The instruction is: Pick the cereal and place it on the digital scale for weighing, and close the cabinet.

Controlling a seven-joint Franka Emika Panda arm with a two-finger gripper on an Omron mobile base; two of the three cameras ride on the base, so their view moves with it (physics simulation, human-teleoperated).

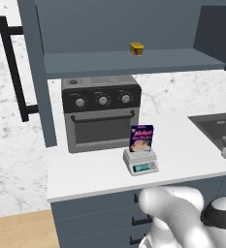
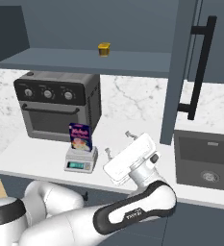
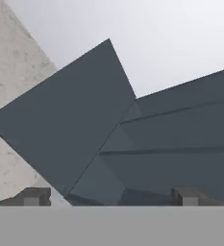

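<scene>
The cereal [image 1: 141, 138] [image 2: 80, 137], a dark blue box with pink lettering, stands upright on the digital scale [image 1: 140, 164] [image 2: 80, 162] on the white counter in front of the toaster oven. My gripper [image 2: 118, 143] hangs open and empty just right of the scale, a little above the counter, pointing up and back. Its fingertips [image 3: 34, 196] frame the underside of the cabinet [image 3: 60, 129] in the hand view. The cabinet [image 1: 124, 63] [image 2: 84, 61] stands open, with its left door [image 1: 37, 72] and right door [image 2: 180, 72] both swung out.
A black-and-grey toaster oven [image 1: 101, 114] [image 2: 58, 105] sits behind the scale. On the cabinet shelf rests a tiny yellow-orange object [image 1: 137, 48] [image 2: 103, 49]. A sink [image 1: 216, 127] [image 2: 207, 163] lies to the right. Long black bar handles [image 1: 12, 68] [image 2: 200, 67] stick out from the doors.
</scene>
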